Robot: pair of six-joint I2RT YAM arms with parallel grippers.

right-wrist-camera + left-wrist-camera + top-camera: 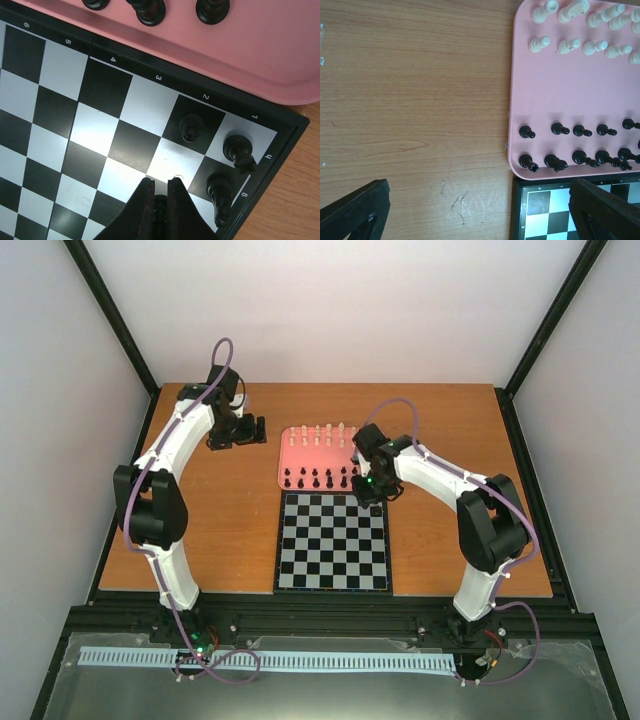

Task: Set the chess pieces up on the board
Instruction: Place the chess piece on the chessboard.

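Right gripper (160, 182): fingers pinched tight on a black piece (160, 206), low over the board (100, 90) near its corner. Only the wrist view catches that; from overhead the arm hides it. Three other black pieces (191, 127) stand on the corner squares just beside. Left gripper (479, 187): jaws spread wide over the table (410, 100), nothing between. Its view shows the pink tray (545, 90), with white pieces (580, 30) in the far rows and black rows (580, 131) nearest the board.

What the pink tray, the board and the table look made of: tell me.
Tray: likely plastic, matte pink, moulded rounded rim.
Board: perhaps plastic or coated card, glossy, glare on squares.
Table: wood or wood-look laminate, grain lines, fine scratches.
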